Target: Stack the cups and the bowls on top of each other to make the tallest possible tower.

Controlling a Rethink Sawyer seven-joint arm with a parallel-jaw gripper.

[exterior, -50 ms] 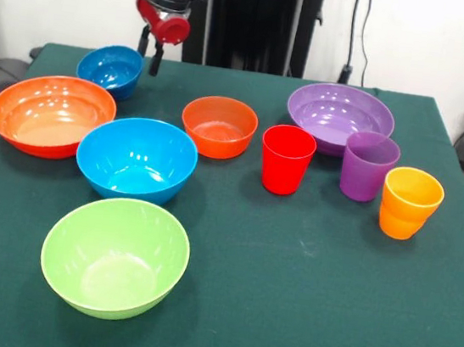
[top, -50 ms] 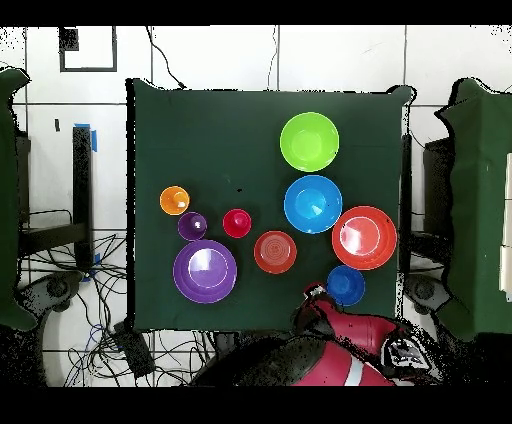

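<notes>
At upper left, hovering gripper (exterior, -50 ms: 150, 50) (jaws parted, empty) beside dark blue bowl (exterior, -50 ms: 110, 68); needing rim-centred descent.

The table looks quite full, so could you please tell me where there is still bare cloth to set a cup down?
Bare cloth lies along the table's near edge, right of the lime green bowl and in front of the red cup, purple cup and orange cup. It is crowded among the light blue bowl, wide orange-red bowl and dark blue bowl.
</notes>
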